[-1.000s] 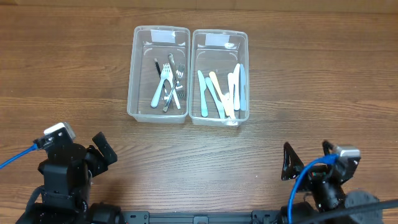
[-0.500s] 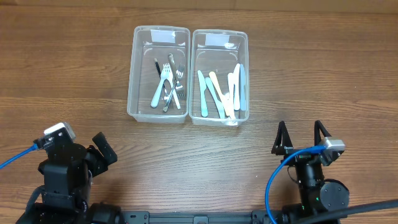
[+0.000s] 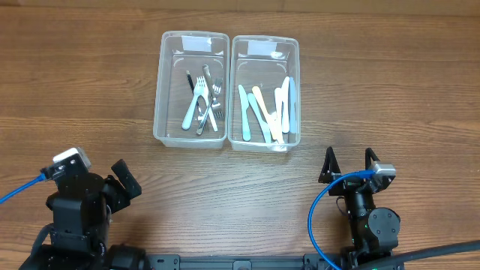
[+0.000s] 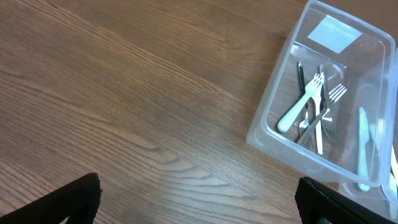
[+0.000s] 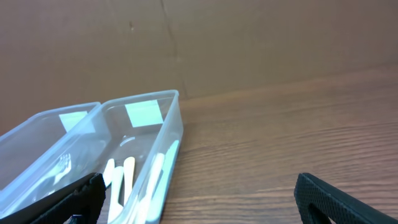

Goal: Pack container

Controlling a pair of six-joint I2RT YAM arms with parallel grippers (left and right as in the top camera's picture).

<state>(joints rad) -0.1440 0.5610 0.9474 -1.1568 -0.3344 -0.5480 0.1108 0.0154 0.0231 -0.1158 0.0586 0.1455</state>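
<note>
Two clear plastic containers stand side by side at the back middle of the table. The left container (image 3: 192, 39) holds several forks (image 3: 202, 101), also shown in the left wrist view (image 4: 311, 102). The right container (image 3: 265, 45) holds several pale plastic knives (image 3: 266, 112), also in the right wrist view (image 5: 134, 180). My left gripper (image 3: 124, 184) is open and empty at the front left, far from the containers. My right gripper (image 3: 347, 165) is open and empty at the front right, to the right of the right container's corner.
Bare wood table (image 3: 375, 90) surrounds the containers. Blue cables run from both arms at the front edge (image 3: 319, 225). A brown wall (image 5: 249, 43) stands behind the table in the right wrist view.
My right arm has turned and moved left and forward toward the right container. Its fingers now point up-table. The left arm has not moved.
</note>
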